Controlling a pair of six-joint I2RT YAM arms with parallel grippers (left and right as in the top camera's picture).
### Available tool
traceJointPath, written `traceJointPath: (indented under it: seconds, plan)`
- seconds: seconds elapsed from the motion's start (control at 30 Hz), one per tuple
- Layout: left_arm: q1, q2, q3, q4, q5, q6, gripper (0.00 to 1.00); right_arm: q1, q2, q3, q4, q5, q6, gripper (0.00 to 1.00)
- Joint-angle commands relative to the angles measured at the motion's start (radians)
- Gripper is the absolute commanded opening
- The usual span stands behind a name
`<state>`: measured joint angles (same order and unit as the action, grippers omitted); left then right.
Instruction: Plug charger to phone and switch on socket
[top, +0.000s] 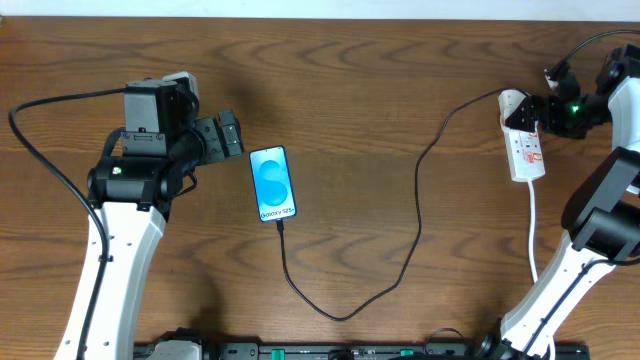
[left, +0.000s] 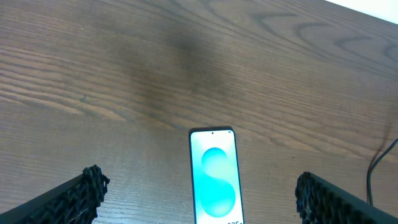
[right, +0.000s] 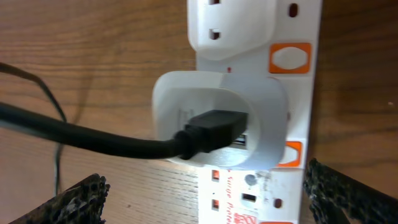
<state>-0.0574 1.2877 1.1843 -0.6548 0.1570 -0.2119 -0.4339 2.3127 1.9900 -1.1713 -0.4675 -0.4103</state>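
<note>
Left hand (left: 199, 185) in line with phone (left: 214, 177)

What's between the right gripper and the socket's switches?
The upper orange switch is uncovered; the white adapter holding the charger plug hides part of the lower orange switch. The open right gripper hovers over the socket.

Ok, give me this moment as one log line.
left gripper open near phone | right gripper open over socket | charger runs socket to phone | nothing held
</note>
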Motion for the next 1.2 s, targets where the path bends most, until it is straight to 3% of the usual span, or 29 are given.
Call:
traceJointPath:
  seconds: [0.0,1.17]
  plan:
    - [-0.002,0.001,0.022,-0.003,-0.010,0.009,0.99,0.003,0.013,0.017,-0.007,-0.063,-0.013,0.99]
    - [-0.002,0.001,0.022,-0.003,-0.010,0.009,0.99,0.014,0.033,0.008,-0.024,-0.085,-0.014,0.99]
